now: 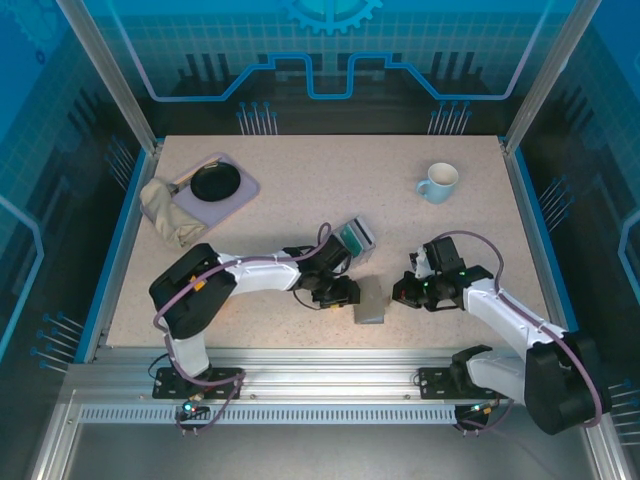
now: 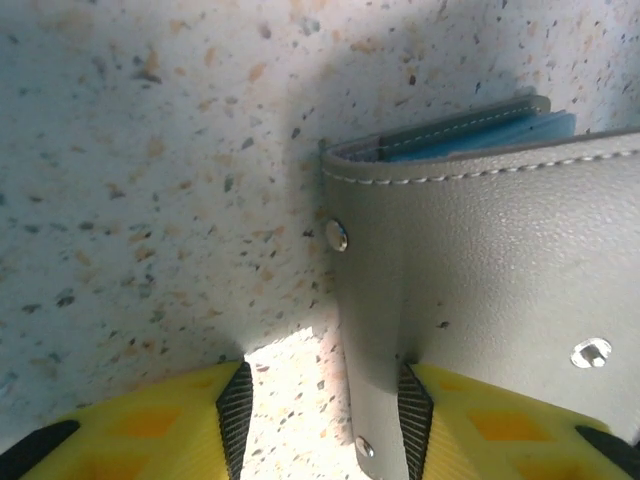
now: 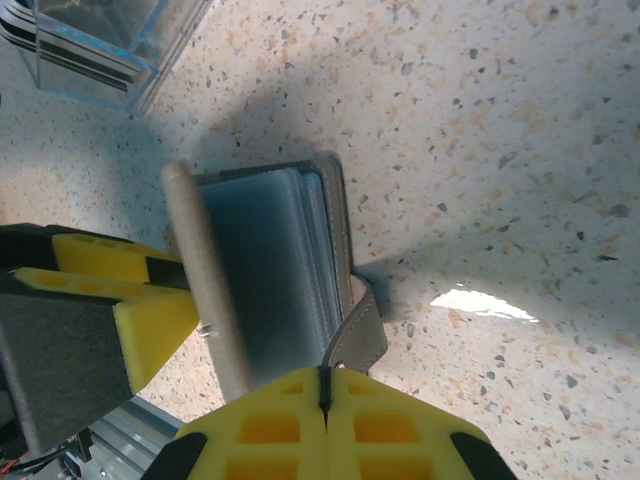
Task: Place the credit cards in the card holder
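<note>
The grey card holder (image 1: 370, 303) lies near the table's front edge between both grippers. In the left wrist view the card holder (image 2: 500, 260) shows its stitched cover, with pale-blue pockets peeking out at its far edge. My left gripper (image 2: 325, 400) is open; the cover's snap-studded edge lies between its fingers, against the right pad (image 2: 413, 405). My right gripper (image 3: 323, 385) is shut on the holder's grey strap (image 3: 360, 335), and the cover (image 3: 205, 290) stands partly lifted off the blue pockets. Teal credit cards (image 1: 352, 236) stand in a clear box.
The clear slotted box (image 1: 357, 238) sits just behind the holder, and its corner (image 3: 100, 45) shows in the right wrist view. A pale-blue mug (image 1: 438, 182) stands at the back right. A lilac tray (image 1: 240, 195) with a black pan and a beige cloth (image 1: 165, 212) are at the back left.
</note>
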Available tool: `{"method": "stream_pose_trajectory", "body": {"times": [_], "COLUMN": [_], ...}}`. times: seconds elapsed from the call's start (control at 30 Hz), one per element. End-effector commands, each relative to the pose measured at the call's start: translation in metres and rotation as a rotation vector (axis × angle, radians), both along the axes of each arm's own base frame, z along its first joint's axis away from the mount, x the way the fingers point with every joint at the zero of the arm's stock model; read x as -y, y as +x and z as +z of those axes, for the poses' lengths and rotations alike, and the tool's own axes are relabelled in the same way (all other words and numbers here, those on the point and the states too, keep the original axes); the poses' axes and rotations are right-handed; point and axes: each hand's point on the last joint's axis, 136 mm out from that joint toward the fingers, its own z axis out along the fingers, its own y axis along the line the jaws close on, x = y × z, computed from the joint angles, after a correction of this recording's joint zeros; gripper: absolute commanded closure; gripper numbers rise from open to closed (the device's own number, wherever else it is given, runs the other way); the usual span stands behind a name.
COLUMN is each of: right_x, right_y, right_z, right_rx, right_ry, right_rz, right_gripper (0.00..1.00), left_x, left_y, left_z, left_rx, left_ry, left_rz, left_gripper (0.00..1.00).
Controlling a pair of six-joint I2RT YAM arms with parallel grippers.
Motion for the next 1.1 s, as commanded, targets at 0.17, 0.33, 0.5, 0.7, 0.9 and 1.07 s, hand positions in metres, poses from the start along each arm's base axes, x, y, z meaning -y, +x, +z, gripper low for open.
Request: {"method": "stream_pose_trajectory", "body": {"times": [0.17,0.33,0.5,0.7,0.9,1.07], "right_x": [-0.005,-0.003,-0.009,-0.016,-0.016,-0.012], "right_y": [0.003,0.005,0.007,0.009,0.01,0.012], "right_z": [0.004,0.005,0.009,0.013,0.014,0.012], "right_rx": [0.013,0.017,0.019,0.012,0.01,0.005], "right_ry": [0.044,0.043,0.071,0.107,0.106,0.064], "right_rz": [0.027,0.015,0.032,0.06,0.06,0.059], "right_gripper": [0.99,0.98,0.99,0.99,0.99,0.99], "left_x": [0.019,0.02,0.023,0.025,0.025,0.015], "left_y": [0.0,-0.003,-0.006,-0.012,-0.018,-0.023], "left_z": [-0.003,-0.013,-0.018,-0.028,-0.039,-0.051], "left_rx": [-0.022,-0.046,-0.065,-0.087,-0.1,-0.099], "left_ry": [-0.048,-0.042,-0.052,-0.043,-0.002,0.104], "left_rz": [-0.032,-0.037,-0.06,-0.084,-0.119,-0.13], "left_gripper": [0.5,0.49,0.48,0.46,0.49,0.59]}}
